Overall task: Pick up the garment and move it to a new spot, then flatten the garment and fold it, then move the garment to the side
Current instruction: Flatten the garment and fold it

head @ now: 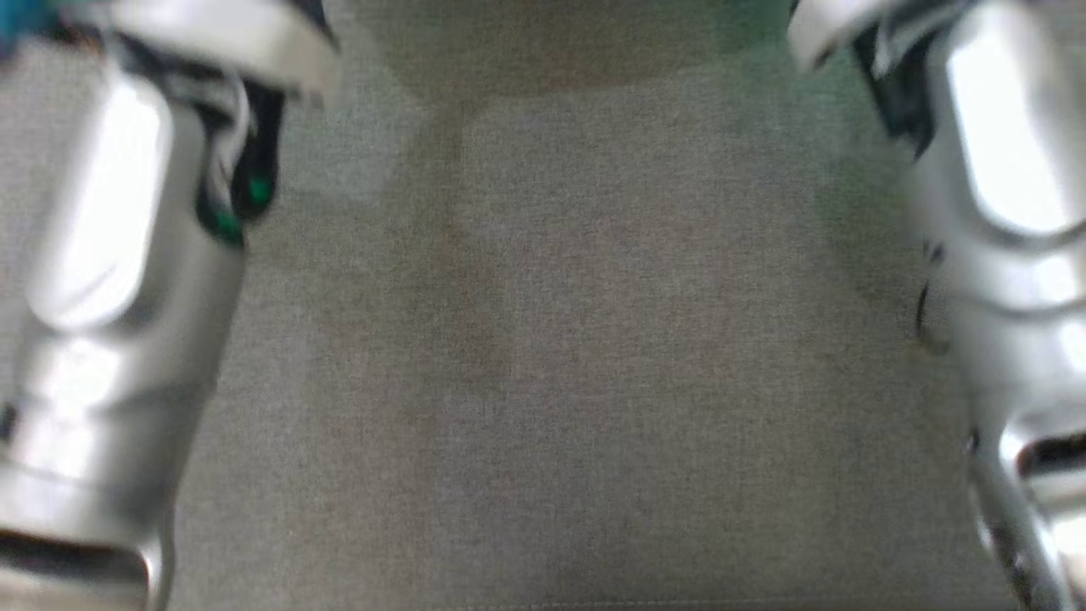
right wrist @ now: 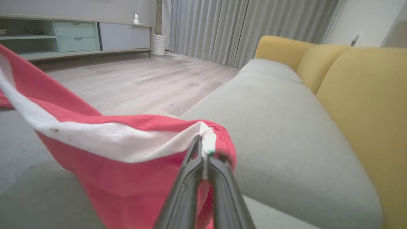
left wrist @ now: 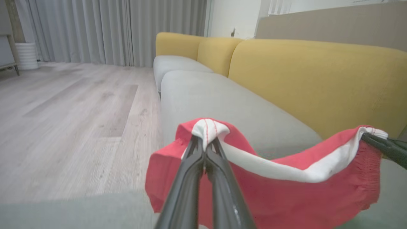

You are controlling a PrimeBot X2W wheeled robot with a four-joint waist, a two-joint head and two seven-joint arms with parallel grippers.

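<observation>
1. The red garment (left wrist: 286, 197) hangs in the air over the grey sofa seat (left wrist: 222, 101), stretched between my two grippers by its white waistband (left wrist: 279, 168). The band sags in the middle. I cannot tell whether the hem touches the seat.

2. The left gripper (left wrist: 205, 142) is pressed together on one end of the waistband, with just a small fold of cloth poking past the fingertips. That bite looks shallow to me. A sharp tug could pull it free.

3. The right gripper (right wrist: 203, 149) pinches the other end the same way, right at the stitched corner. If I spread the arms to take out the sag, I expect the weaker pinch to let go first, and the garment would swing down from one corner.

4. The cloth below the band hangs bunched. If I lower it straight down, it will likely pile into creases rather than lie flat, so I would drag as I lower.

5. The seat's front edge is near the left end, and the wooden floor (left wrist: 79, 111) lies beyond it. If I lay the garment down too far that way, the hem could slide off.

6. The head view is blurred. I make out pale forearms (head: 102, 255) over seat cloth, so placement judged from it is risky.
</observation>
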